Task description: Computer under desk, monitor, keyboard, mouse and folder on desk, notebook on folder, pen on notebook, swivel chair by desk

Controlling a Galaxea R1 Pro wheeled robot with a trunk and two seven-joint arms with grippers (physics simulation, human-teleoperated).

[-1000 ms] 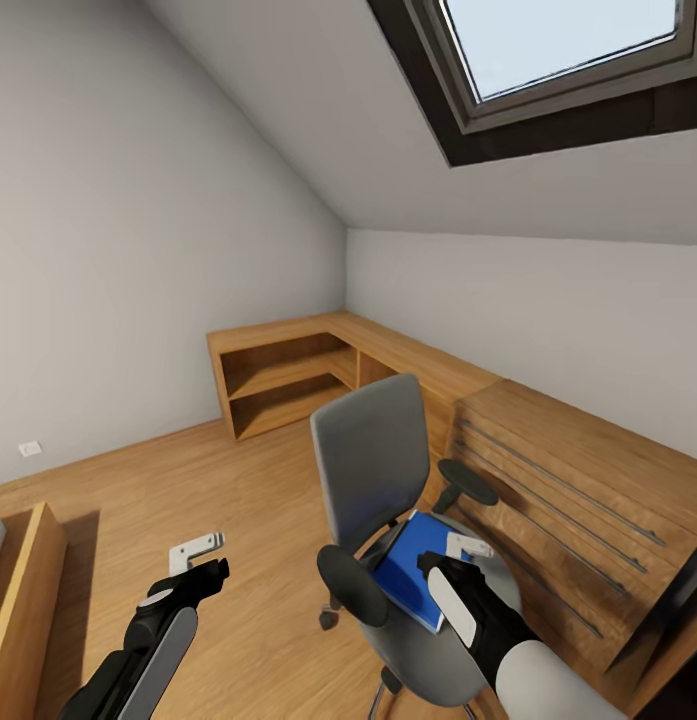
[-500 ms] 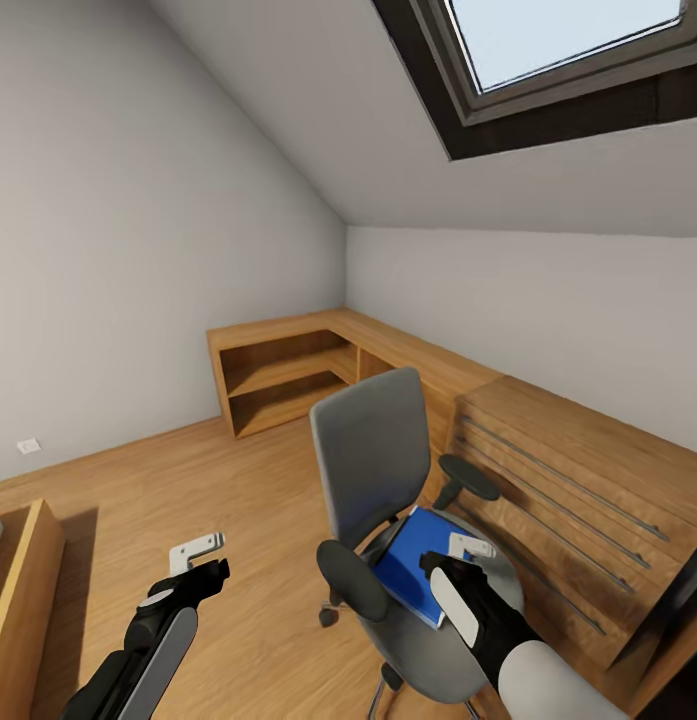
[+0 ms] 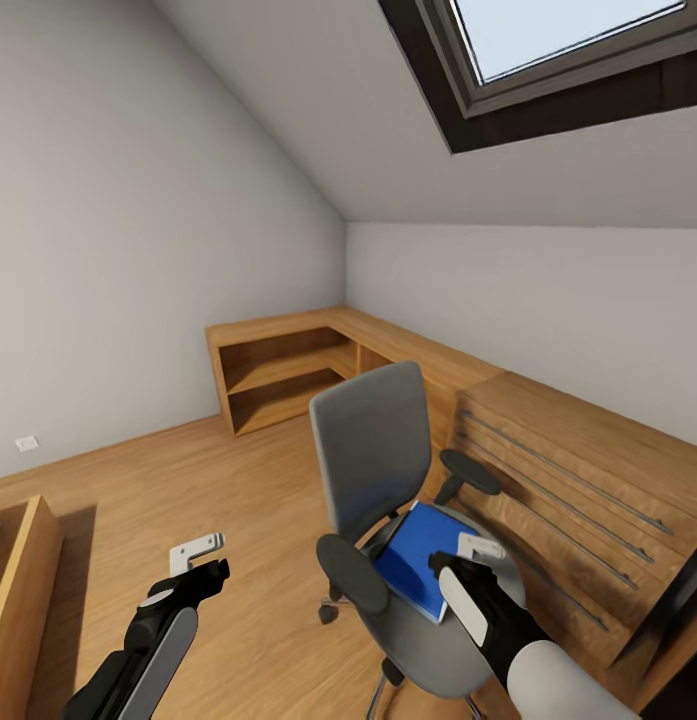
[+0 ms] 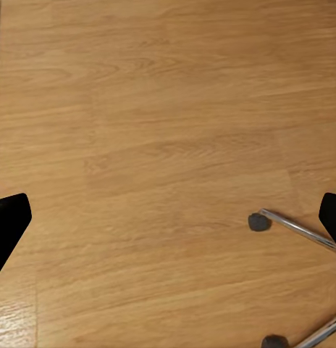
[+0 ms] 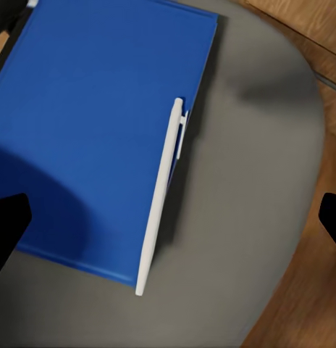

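A bright blue folder (image 5: 95,138) lies flat on my swivel chair's (image 3: 373,455) grey seat, a white pen (image 5: 162,196) along its edge. My right gripper (image 3: 466,562) hovers above, jaws spread — I should descend squarely, mind the pen. Left gripper (image 3: 196,560) idle, spread.

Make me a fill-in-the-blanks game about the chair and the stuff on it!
1. The folder lying on the swivel chair is colored ____.
2. The white pen rests along the edge of the ____.
3. The right gripper hovers over the chair's ____.

Missing words: blue; folder; seat
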